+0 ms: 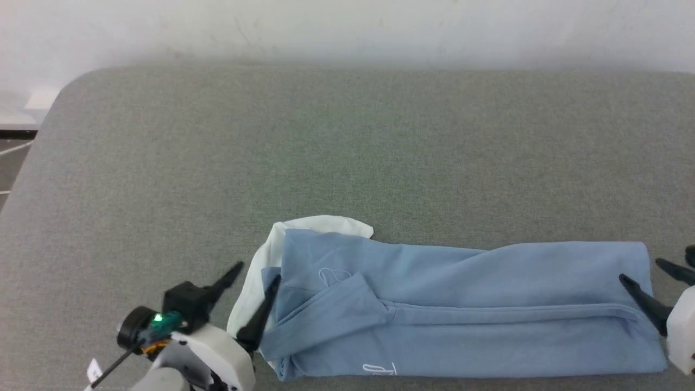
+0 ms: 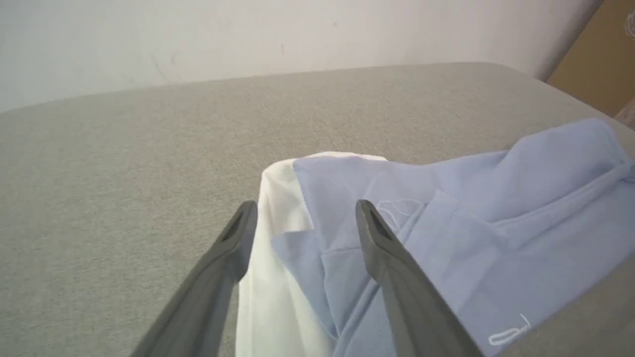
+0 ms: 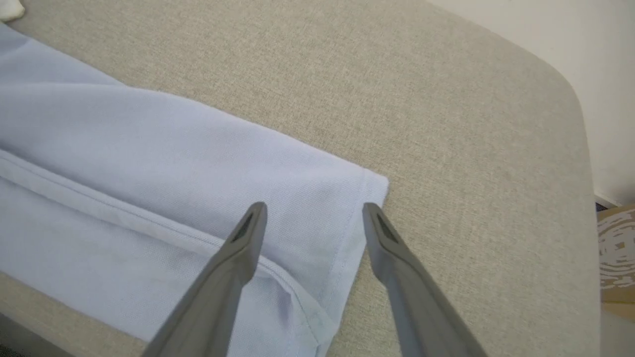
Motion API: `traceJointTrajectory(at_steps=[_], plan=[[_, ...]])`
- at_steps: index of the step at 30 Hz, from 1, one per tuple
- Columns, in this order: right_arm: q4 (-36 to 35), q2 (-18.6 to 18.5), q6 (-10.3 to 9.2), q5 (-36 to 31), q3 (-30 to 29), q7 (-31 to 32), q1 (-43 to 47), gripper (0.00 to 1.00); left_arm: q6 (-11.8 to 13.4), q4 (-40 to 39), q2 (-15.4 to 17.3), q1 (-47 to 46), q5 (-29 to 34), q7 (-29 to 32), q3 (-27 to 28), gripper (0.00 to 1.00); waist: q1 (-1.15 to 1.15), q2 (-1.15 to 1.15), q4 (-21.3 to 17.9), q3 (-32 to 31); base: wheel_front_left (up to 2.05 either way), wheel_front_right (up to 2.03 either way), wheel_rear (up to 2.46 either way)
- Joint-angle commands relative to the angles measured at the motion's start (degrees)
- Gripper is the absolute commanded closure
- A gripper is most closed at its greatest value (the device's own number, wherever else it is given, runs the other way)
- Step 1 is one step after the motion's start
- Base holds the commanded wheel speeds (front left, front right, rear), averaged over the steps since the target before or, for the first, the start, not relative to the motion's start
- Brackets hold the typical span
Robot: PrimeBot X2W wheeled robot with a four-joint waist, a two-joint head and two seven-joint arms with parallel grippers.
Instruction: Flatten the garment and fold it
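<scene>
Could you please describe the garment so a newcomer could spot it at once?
On the grey fabric-covered table, look along the near edge. A light-blue cotton shirt lies folded into a long band. Its white collar part at the left end and small white script logo set it apart from the plain grey surface.

Looks like a bare lab or test room. A grey fabric-covered worktop with rounded corners has a plain, scuffed white wall behind it at 12 o'clock. Brown cardboard stands at 2 o'clock in the left wrist view. A dark floor strip lies at 9 o'clock.
</scene>
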Motion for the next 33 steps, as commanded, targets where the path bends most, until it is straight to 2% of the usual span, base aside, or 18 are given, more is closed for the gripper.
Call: traceJointTrajectory(at_steps=[1,4,8,9,12,15,18,23,28,33], plan=[[-1.85,-0.29,-0.12,1.51,-1.72,1.04,1.2,0.0,0.75,-0.07,0.02,-0.07,-0.1,-1.91,1.69,0.0,0.0,0.0,0.41,-1.17,0.0,0.0,0.0],[-3.54,0.86,-0.12,2.47,-6.71,2.77,2.69,0.0,2.73,-0.26,-0.76,0.83,-0.55,-4.04,5.83,0.0,0.0,0.0,0.49,-1.93,0.0,0.0,0.0],[-3.12,5.81,-0.12,1.09,-14.31,5.58,5.58,0.0,4.97,-3.81,-4.57,3.25,0.5,-4.65,14.64,0.0,0.0,0.0,0.86,-2.35,0.0,0.0,0.0],[-2.77,7.39,-0.12,0.2,-16.16,6.26,6.24,0.0,5.12,-5.2,-5.87,4.24,1.73,-4.66,17.27,0.0,0.0,0.0,0.93,-2.36,0.0,0.0,0.0],[-1.14,12.98,-0.12,-2.68,-22.09,8.73,7.23,0.0,5.85,-8.93,-8.02,7.52,10.94,-4.68,22.84,0.0,0.0,0.0,0.77,-2.15,0.0,0.0,0.0],[0.3,18.73,-0.12,-6.14,-27.37,11.48,6.63,0.0,6.05,-11.83,-11.88,11.22,16.82,-4.68,28.01,0.0,0.0,0.0,0.71,-1.66,0.0,0.0,0.0],[1.88,23.68,-0.12,-9.55,-32.4,14.27,6.24,0.0,5.04,-13.41,-15.58,13.89,20.57,-4.69,32.06,0.0,0.0,0.0,1.2,-1.17,0.0,0.0,0.0],[3.62,29.82,-0.12,-15.37,-39.81,17.08,6.23,0.0,1.68,-13.71,-20.66,15.77,24.63,-4.69,36.19,0.0,0.0,0.0,2.64,0.1,0.0,0.0,0.0],[5.16,32.9,-0.12,-19.56,-44.01,17.96,5.39,0.0,-2.28,-13.0,-23.72,15.76,27.3,-4.69,39.34,0.0,0.0,0.0,3.52,1.8,0.0,0.0,0.0],[7.78,34.83,-0.12,-19.37,-43.21,19.17,5.08,0.0,-5.22,-12.44,-25.48,15.09,29.38,-4.69,42.25,0.0,0.0,0.0,3.81,3.19,0.0,0.0,0.0]])
